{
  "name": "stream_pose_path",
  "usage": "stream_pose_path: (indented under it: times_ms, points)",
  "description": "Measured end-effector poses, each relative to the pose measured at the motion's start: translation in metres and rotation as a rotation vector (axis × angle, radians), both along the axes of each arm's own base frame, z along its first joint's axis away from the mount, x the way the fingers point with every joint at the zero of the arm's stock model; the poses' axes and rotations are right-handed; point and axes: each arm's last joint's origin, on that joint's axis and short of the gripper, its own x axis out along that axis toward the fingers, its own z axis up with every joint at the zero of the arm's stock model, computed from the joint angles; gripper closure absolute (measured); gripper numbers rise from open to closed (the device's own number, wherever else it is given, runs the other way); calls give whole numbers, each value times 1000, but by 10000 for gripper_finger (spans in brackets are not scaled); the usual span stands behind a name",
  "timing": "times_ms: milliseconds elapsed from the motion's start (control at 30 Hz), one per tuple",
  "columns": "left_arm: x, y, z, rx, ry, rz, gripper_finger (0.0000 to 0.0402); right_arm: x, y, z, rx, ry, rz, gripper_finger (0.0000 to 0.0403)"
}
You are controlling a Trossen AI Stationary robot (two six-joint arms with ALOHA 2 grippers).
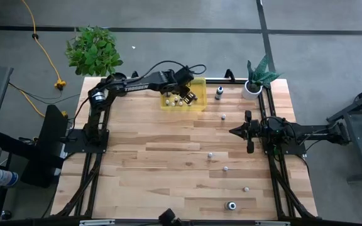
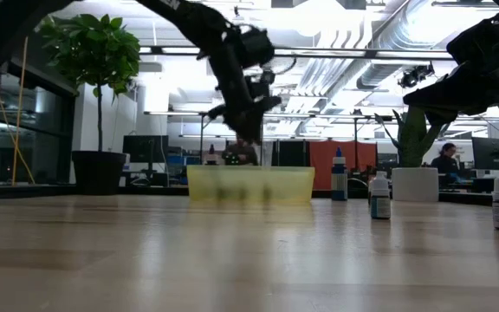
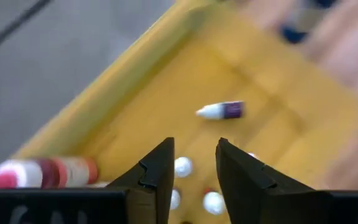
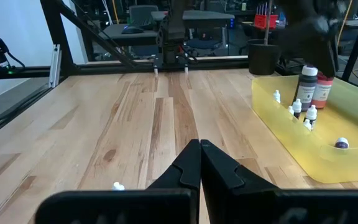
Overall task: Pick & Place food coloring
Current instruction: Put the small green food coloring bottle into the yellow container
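Note:
The yellow see-through bin (image 1: pixel 184 100) stands at the table's far edge. It holds several food coloring bottles: white-capped ones upright (image 4: pixel 297 107), two taller dark and pink ones (image 4: pixel 307 86), and a purple one lying on its side (image 3: pixel 221 111). More bottles stand scattered on the wood (image 1: pixel 223 116) (image 1: pixel 210 154) (image 1: pixel 231 205). My left gripper (image 3: pixel 194 168) hangs open above the bin (image 2: pixel 249 185), with nothing between its fingers. My right gripper (image 4: pixel 199 152) is shut and waits at the table's right side (image 1: pixel 236 130).
A white plant pot (image 1: pixel 252 88) stands at the far right corner, with a dark bottle (image 1: pixel 219 94) between it and the bin. Loose bottles dot the right half of the table (image 1: pixel 225 168) (image 1: pixel 246 188). The left half is bare wood.

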Motion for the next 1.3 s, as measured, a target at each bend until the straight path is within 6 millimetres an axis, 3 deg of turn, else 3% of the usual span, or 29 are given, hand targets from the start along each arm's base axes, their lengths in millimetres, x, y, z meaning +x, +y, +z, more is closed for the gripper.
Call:
stream_pose_path:
  times_ms: [133, 367, 500, 700, 1000, 1300]
  points:
    - [3, -19, 20, 23, -36, -224, 246, 0, 0, 0, 0, 0, 1, 402]
    - [22, -56, 27, 6, -127, -582, 151, 0, 0, 0, 0, 0, 1, 402]
    - [37, -83, 20, 24, -159, -794, 134, 0, 0, 0, 0, 0, 0, 402]
    - [65, -111, -7, 51, -207, -918, 134, 0, 0, 0, 0, 1, 2, 402]
    - [91, -104, -42, 104, -242, -891, 134, 0, 0, 0, 0, 3, 1, 402]
    - [133, -76, -44, 77, -253, -820, 133, 0, 0, 0, 0, 5, 1, 402]
